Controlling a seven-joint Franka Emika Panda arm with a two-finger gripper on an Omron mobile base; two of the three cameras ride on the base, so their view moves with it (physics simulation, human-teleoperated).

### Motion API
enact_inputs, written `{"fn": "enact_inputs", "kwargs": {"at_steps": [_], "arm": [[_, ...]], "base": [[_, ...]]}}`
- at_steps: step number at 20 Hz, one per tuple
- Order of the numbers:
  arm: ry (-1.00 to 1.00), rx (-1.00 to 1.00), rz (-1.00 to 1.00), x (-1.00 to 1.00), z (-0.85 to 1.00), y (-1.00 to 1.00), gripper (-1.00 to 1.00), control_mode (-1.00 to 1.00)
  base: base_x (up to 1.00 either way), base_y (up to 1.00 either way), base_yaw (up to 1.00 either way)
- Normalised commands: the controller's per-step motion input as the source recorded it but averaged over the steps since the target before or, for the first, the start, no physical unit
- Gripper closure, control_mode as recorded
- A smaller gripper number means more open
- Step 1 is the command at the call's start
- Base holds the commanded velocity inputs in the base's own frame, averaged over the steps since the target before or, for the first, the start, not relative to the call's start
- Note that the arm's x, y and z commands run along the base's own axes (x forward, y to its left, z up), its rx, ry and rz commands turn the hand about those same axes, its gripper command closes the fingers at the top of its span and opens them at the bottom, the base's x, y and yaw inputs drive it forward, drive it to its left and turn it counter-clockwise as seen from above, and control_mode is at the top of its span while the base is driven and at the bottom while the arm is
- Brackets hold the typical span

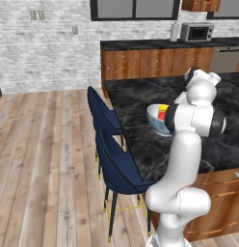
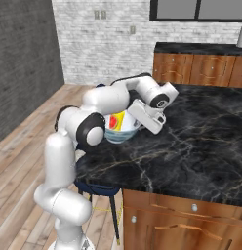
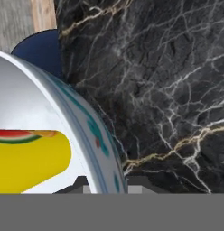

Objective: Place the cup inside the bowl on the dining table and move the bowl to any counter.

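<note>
From the left base view the arm rises in front of me and blocks most of what the hand is doing; past its dark elbow joint I can see the left half of the bowl (image 1: 156,120) sitting on the dining table (image 1: 140,96), near the edge by the blue chairs (image 1: 112,159), with the cup (image 1: 162,113) showing yellow and red inside it. The hand itself is tucked behind the arm here, so nothing of the fingers can be read. Behind the table runs the counter (image 1: 140,44) on its wooden cabinet, with a microwave (image 1: 197,32) on top. In the right base view the arm folds over and the gripper (image 2: 137,128) comes down at the right side of the bowl (image 2: 118,134); the white hand body hides the fingertips, so from this side I cannot tell how far apart they stand, though they seem to be at the rim. The cup (image 2: 118,120) lies tilted inside the bowl, yellow with a red patch. The bowl sits at the table's near-left corner, above a chair seat. The hand view is the close one: the bowl's rim (image 3: 82,122) curves up through the picture and passes right between the two dark finger tips at the bottom, one inside the wall and one outside, so the fingers straddle the wall narrowly; whether they actually pinch it I cannot make out. The cup (image 3: 28,162) lies inside on the left, black marble on the right
</note>
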Motion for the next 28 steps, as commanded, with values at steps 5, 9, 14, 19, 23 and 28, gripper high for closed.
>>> {"fn": "enact_inputs", "kwargs": {"at_steps": [5, 9, 14, 19, 23, 28], "arm": [[0.00, 0.00, 0.00, -0.81, 0.23, -0.04, 1.00, -1.00], [0.00, 0.00, 0.00, -0.81, 0.27, -0.01, 1.00, -1.00], [0.00, 0.00, 0.00, -0.84, 0.53, 0.00, 1.00, -1.00], [0.00, 0.01, 0.00, -0.83, 0.52, 0.00, 1.00, -1.00], [0.00, 0.00, 0.00, -0.71, 0.26, 0.00, 1.00, -1.00], [0.00, 0.00, 0.00, -0.12, 0.02, 0.00, 1.00, -1.00]], "base": [[0.00, 0.00, 0.00], [0.00, 0.00, 0.00], [0.00, 0.00, 0.00], [0.00, 0.00, 0.00], [0.00, 0.00, 0.00], [0.00, 0.00, 0.00]]}}
